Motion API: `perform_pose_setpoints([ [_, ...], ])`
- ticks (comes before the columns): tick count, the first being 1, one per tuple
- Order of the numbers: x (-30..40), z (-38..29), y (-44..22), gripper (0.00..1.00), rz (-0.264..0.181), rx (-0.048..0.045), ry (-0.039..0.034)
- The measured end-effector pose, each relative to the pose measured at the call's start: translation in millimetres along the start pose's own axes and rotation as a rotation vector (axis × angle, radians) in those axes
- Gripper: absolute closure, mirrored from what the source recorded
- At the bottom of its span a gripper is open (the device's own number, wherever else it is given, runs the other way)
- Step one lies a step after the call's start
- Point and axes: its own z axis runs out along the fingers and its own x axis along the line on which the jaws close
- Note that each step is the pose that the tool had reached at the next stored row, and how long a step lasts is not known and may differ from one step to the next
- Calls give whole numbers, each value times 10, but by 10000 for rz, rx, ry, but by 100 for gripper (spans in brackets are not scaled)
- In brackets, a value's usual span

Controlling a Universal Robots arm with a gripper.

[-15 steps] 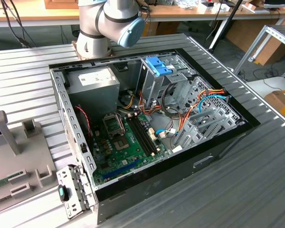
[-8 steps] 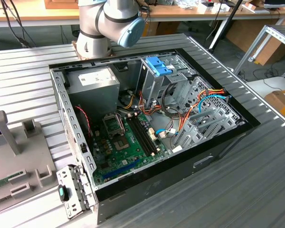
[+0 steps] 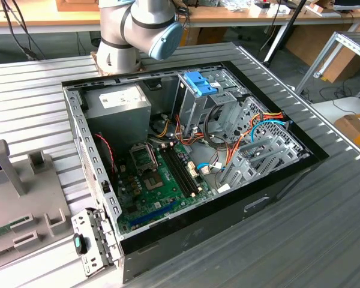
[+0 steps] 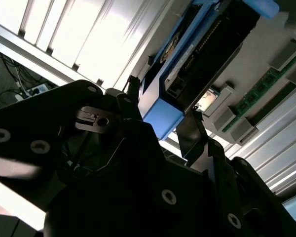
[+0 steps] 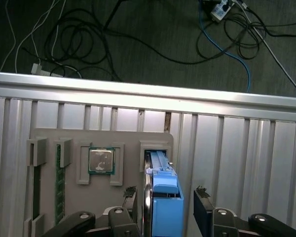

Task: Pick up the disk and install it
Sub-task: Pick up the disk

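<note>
Open claw straddles disk, which stands on edge in a holder slot.
Gaps on both sides, nothing gripped. Chip and RAM sit in neighbouring pockets, with bare ribbed table beside. Exterior view: open case at centre, blue bracket in its cage at upper centre.

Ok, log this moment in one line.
black claw: open, straddling | dark grey blue-railed hard drive: on edge in grey tray | not lifted
</note>
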Motion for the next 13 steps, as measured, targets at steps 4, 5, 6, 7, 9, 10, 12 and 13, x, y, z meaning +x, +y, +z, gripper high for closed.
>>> perform_pose_setpoints([
  [4, 0, -1, 0, 43, 3, -1, 0],
  [5, -1, 0, 0, 44, 3, -1, 0],
  [6, 0, 0, 0, 51, 4, -1, 0],
  [7, -1, 0, 0, 57, 5, -1, 0],
  [9, 0, 0, 0, 63, 5, -1, 1],
  [10, 0, -1, 0, 63, 6, -1, 1],
  [12, -1, 0, 0, 63, 6, 0, 0],
  [13, -1, 0, 0, 63, 7, -1, 0],
])
